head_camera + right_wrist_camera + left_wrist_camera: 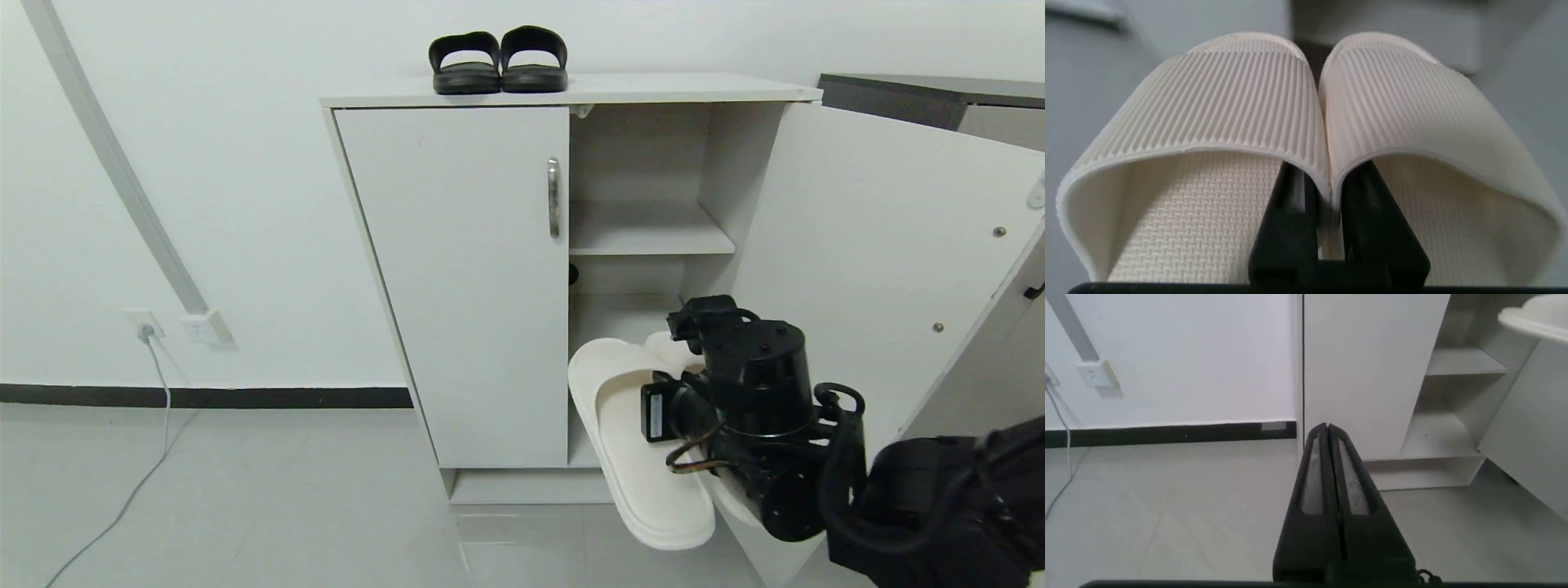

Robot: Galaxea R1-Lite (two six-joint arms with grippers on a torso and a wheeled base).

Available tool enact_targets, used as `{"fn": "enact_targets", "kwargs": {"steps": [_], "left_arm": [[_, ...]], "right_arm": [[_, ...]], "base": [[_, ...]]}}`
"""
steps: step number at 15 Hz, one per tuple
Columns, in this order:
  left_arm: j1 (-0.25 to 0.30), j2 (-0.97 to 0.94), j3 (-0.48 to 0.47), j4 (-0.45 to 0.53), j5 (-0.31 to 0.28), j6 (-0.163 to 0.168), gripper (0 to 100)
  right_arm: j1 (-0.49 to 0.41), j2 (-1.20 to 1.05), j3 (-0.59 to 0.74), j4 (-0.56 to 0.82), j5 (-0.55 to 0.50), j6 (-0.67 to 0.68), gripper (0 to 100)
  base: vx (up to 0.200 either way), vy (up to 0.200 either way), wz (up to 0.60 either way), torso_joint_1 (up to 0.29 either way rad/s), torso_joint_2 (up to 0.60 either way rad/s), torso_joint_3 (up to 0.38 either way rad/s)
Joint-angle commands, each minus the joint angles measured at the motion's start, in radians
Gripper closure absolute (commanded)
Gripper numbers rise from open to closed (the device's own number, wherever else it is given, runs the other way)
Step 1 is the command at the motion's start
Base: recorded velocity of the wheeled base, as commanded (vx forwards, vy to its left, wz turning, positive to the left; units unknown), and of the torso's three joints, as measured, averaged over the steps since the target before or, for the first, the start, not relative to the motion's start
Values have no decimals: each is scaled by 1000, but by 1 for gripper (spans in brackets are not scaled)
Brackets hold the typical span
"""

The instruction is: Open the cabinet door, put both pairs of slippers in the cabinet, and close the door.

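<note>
A white cabinet stands against the wall, its left door closed and its right door swung wide open. A pair of black slippers sits on the cabinet top. My right gripper is shut on a pair of white slippers, held tilted in front of the open lower compartment. In the right wrist view the gripper pinches the inner edges of the two white slippers together. My left gripper is shut on nothing, above the floor left of the cabinet.
A bare shelf divides the open side. A metal handle sits on the closed door. A wall socket with a cable lies at far left. A grey unit stands behind the open door. The tiled floor at left is free.
</note>
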Motion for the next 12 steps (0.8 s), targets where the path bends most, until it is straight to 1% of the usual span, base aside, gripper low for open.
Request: {"fn": "enact_targets", "kwargs": {"steps": [1,3,8,12], "left_arm": [[0,3,0,0,0,0,100],[0,3,0,0,0,0,100],[0,3,0,0,0,0,100],[0,3,0,0,0,0,100]], "right_arm": [[4,105,-104,1,-71,55,100],[-6,111,-109,1,-81,57,100],[-9,124,-104,1,-82,57,100],[-9,137,-103,1,-82,57,100]], "base": [[0,0,0,0,0,0],[0,0,0,0,0,0],[0,-200,0,3,0,1],[0,0,0,0,0,0]]}}
